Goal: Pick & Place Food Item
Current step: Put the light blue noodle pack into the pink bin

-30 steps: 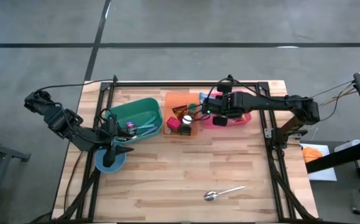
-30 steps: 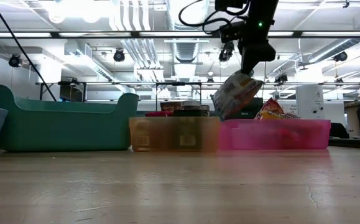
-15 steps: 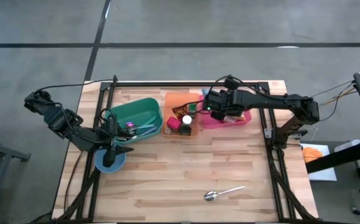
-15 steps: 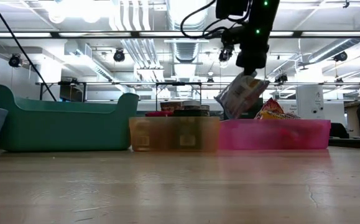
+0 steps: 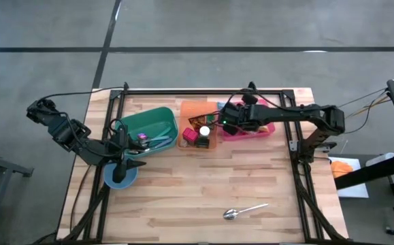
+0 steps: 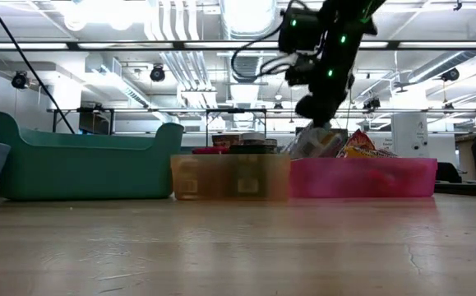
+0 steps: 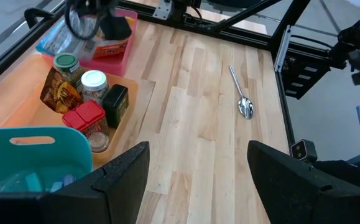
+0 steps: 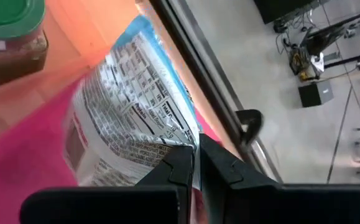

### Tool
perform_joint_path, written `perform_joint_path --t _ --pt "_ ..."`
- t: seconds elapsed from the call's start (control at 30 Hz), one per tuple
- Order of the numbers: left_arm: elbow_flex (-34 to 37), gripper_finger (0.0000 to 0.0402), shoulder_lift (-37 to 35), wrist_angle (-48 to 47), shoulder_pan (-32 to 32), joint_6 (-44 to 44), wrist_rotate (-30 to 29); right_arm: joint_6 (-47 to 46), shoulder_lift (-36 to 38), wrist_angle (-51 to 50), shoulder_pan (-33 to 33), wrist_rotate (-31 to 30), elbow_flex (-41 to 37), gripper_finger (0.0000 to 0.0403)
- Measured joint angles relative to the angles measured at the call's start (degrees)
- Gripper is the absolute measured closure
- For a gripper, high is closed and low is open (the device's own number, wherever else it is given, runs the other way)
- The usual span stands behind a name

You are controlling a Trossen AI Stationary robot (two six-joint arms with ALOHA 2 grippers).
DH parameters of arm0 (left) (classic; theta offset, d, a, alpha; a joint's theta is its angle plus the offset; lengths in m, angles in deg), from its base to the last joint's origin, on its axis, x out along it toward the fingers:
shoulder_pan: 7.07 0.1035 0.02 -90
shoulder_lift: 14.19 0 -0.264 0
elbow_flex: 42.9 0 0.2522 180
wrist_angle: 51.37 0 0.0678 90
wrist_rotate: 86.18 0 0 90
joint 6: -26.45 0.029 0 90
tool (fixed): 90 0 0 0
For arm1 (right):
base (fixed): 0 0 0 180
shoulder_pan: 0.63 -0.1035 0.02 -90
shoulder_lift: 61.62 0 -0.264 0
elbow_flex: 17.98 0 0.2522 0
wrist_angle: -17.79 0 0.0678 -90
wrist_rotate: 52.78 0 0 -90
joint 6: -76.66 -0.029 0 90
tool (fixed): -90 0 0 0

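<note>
Crinkled foil was what my right pincer (image 8: 195,163) had hold of: its two fingers were pressed together on the top edge of a snack packet (image 8: 130,137), printed side showing, blue trim along one border. In the high view that pincer (image 5: 232,122) sat right of centre in the upper half of the frame, over the near end of the pink bin (image 5: 265,129); in the low view the packet (image 6: 318,141) was already partly below the pink rim. I judged the step to be setting the packet down, and doing it well meant keeping the grip firm until the packet rested among the other contents, then letting go without dragging it back out.

My left pincer (image 7: 195,171) waited with its fingers well apart and nothing between them, at the left of the high view beside a blue bowl (image 5: 118,174).

Working from the near edge of the worktop (image 5: 203,184) outward: a spoon (image 5: 241,211) lay alone low in the frame. Beyond it stood three containers in a row. The green tub (image 5: 145,129) held small items I could not identify. The orange tray (image 7: 18,106) carried a green-lidded jar (image 7: 66,63), a white-lidded jar (image 7: 94,84), a brown pouch, a black box and a red box. The pink bin (image 7: 114,46) held more packets.
</note>
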Motion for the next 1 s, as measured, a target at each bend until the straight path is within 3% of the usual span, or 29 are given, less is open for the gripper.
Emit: perform_joint_path --t 0.27,0.8,1.0 --pt "0.0 0.0131 0.0 0.0 0.0 -0.2 0.0 -4.2 -6.9 1.6 0.3 1.1 -1.5 0.0392" --pt "0.0 0.0131 0.0 0.0 0.0 -0.2 0.0 -7.8 -8.9 -0.9 0.1 17.4 -0.2 0.0391" --pt "0.0 0.0131 0.0 0.0 0.0 -0.2 0.0 -7.7 -8.8 -2.0 0.0 17.4 0.0 0.0338"
